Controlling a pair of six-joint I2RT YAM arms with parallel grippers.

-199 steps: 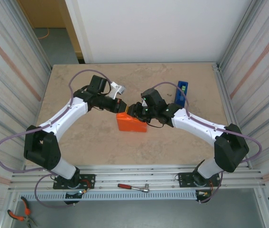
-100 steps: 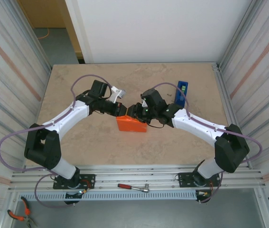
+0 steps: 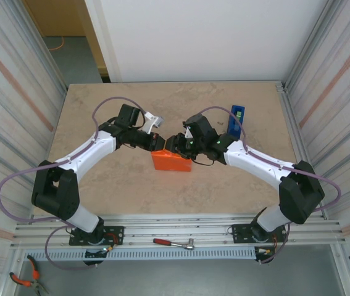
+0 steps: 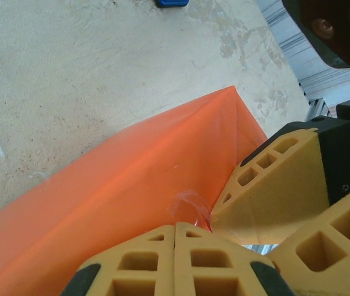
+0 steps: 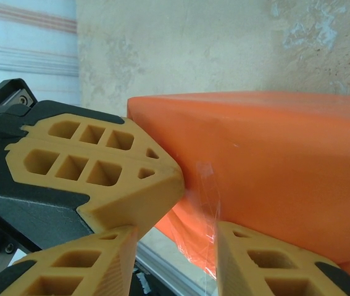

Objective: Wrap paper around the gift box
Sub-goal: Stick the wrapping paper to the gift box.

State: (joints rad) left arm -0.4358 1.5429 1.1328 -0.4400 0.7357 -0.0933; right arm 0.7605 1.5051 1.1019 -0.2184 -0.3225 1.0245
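The orange paper [image 3: 170,161] is folded into a box-shaped parcel at the table's middle, and the gift box is hidden inside it. My left gripper [image 3: 160,144] is shut, its tips [image 4: 175,237] pressing against the parcel's end next to a curl of clear tape [image 4: 191,206]. My right gripper [image 3: 174,145] meets it from the other side. In the right wrist view the right gripper [image 5: 175,250] stands open, with a loose flap of paper [image 5: 273,166] and the tape strip [image 5: 209,185] between its jaws. The left gripper's shut fingers [image 5: 100,166] touch the parcel's corner there.
A blue tape dispenser [image 3: 236,121] stands at the back right, behind the right arm. A red-handled tool [image 3: 173,243] lies on the front rail and pliers [image 3: 25,279] lie at the bottom left. Corrugated walls close both sides.
The left arm shifted its gripper slightly at the parcel's end, then held still. The right gripper's jaws widened a little.
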